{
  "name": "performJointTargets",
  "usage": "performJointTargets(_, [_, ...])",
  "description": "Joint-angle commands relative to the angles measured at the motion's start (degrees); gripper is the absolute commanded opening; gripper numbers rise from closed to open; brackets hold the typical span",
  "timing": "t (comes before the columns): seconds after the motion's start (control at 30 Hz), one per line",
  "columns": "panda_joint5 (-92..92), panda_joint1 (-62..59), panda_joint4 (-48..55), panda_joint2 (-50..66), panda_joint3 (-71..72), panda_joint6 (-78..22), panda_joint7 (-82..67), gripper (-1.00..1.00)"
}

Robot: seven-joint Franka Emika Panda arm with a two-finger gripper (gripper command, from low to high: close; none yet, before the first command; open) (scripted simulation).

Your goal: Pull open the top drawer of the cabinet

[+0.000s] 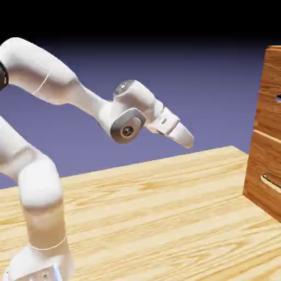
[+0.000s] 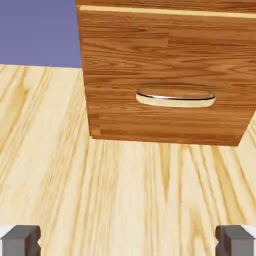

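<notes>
While the white arm (image 1: 82, 90) reaches out from the left over the pale table (image 1: 142, 203), its gripper (image 2: 128, 241) hangs well short of the cabinet (image 1: 269, 159), the two finger tips spread wide with nothing between them. Nearest the hand there is only bare wood grain, tilted under it. Farther on, to the right, stands the cabinet, and low on its front I can see the lower drawer's curved handle (image 2: 176, 102), which lies crosswise between the two fingers' lines as the hand looks down toward it. That isn't the one wanted. The top drawer (image 1: 270, 88) sits above it, at the far right of the exterior view, its handle (image 1: 279, 98) just cut by the edge, and higher than the fingers. So the whole matter, I'd say, is right and up: the hand probably has to rise, level out from its downward slant, and cross the gap to that upper handle.
</notes>
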Motion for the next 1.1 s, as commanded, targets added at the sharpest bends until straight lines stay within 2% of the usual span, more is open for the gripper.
performJointTargets(0.0, [-1.9, -0.8, 0.9, 1.4, 1.2, -0.3, -2.5, 0.00])
performJointTargets(1.07, [-61.5, -26.2, 29.9, 47.3, 40.9, -8.5, -82.2, 0.00])
